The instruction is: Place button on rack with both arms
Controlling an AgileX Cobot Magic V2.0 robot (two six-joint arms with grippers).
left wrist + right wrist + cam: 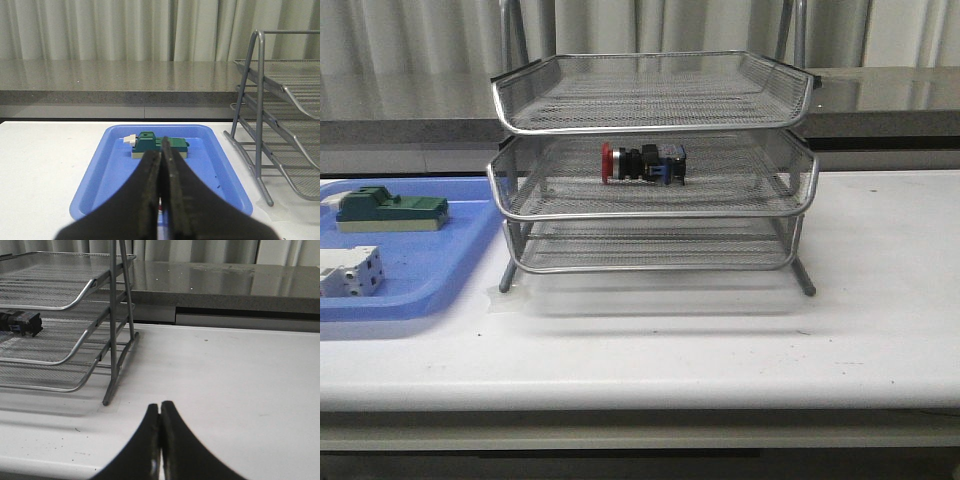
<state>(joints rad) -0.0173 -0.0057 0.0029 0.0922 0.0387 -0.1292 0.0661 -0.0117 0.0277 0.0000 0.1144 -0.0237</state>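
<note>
You see: button [642, 164] lying on the rack's [653, 205] middle tier; left claw [161, 165] clenched empty; right claw [160, 415] clenched empty.

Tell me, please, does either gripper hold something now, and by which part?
Nothing is held. The left gripper and the right gripper are both shut and empty; the button lies on the rack, middle tier.

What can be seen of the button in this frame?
The button lies on its side on the mesh floor of the rack's middle tier, near the centre. Its red mushroom head points toward the blue tray side, followed by a black-and-silver body and a blue rear block. It looks like plastic and metal. Only the mesh touches it; neither gripper is near it. The right wrist view catches just its dark rear end.
</note>
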